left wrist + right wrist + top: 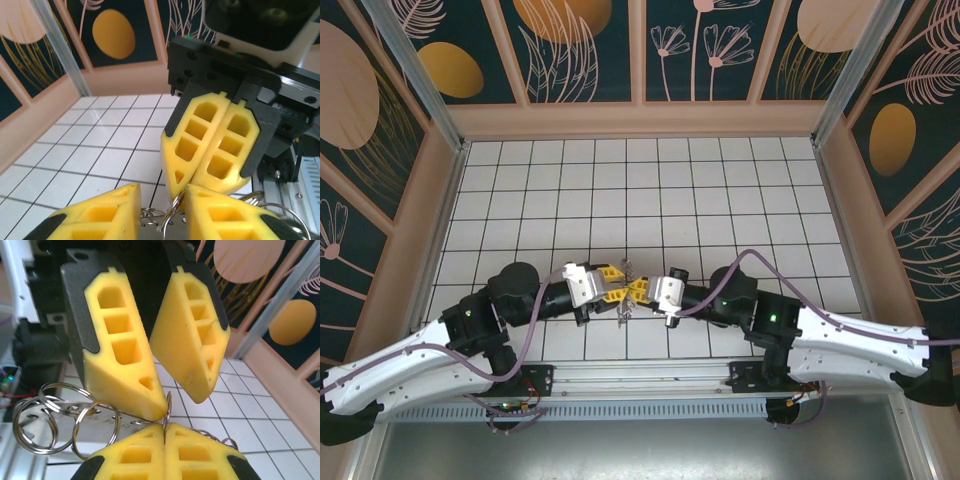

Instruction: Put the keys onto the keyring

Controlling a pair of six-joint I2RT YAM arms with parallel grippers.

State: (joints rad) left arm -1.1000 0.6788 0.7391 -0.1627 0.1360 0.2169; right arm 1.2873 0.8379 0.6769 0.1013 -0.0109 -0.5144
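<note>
My two grippers meet tip to tip high above the white tiled floor near the front edge. The right gripper (638, 291) (165, 427) is shut, pinching one thin metal ring of the keyring (168, 407) edge-on between its yellow tips. The left gripper (620, 290) (164, 192) is open, with that same ring (172, 212) standing in the gap between its fingers, close against one of them. More linked silver rings (50, 420) hang beside the held one. The keys are hidden.
The white tiled floor (640, 190) stretches away behind the grippers. Patterned walls (640, 50) enclose it on three sides. An aluminium rail (640, 375) runs along the near edge just behind the arms' bases.
</note>
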